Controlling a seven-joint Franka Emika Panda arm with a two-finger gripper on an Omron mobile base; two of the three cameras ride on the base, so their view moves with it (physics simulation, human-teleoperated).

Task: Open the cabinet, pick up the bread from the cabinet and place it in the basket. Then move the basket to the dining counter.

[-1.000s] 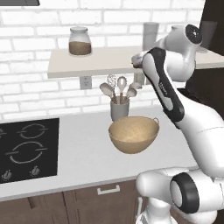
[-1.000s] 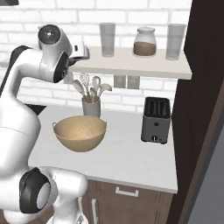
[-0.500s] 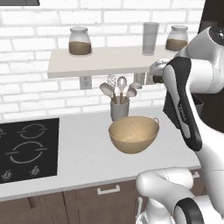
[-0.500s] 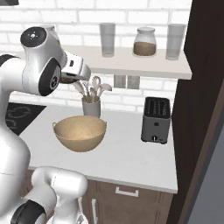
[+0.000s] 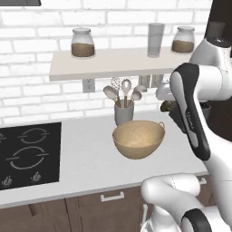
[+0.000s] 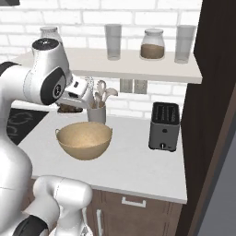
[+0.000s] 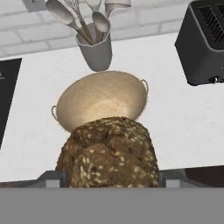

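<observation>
A dark brown seeded bread (image 7: 109, 151) roll sits between my gripper's (image 7: 112, 179) fingers, which are shut on it. From the base views the bread (image 5: 168, 106) (image 6: 69, 109) hangs in the gripper (image 5: 172, 109) (image 6: 72, 106) over the worktop, high above the basket's near side. The round tan basket (image 5: 138, 138) (image 6: 84, 139) stands upright and empty on the white worktop. In the hand view the basket (image 7: 101, 99) lies just beyond the bread. The dining counter is out of view.
A grey utensil cup (image 5: 123, 111) stands right behind the basket. A black toaster (image 6: 164, 125) sits to the right, a black cooktop (image 5: 27, 154) to the left. Above, a shelf (image 5: 113, 62) carries jars and glasses. A dark cabinet side (image 6: 216, 115) bounds the right.
The arm has come down from shelf height with the bread, and the hand now hangs lower, still well above the basket's rim. The basket has not moved.
</observation>
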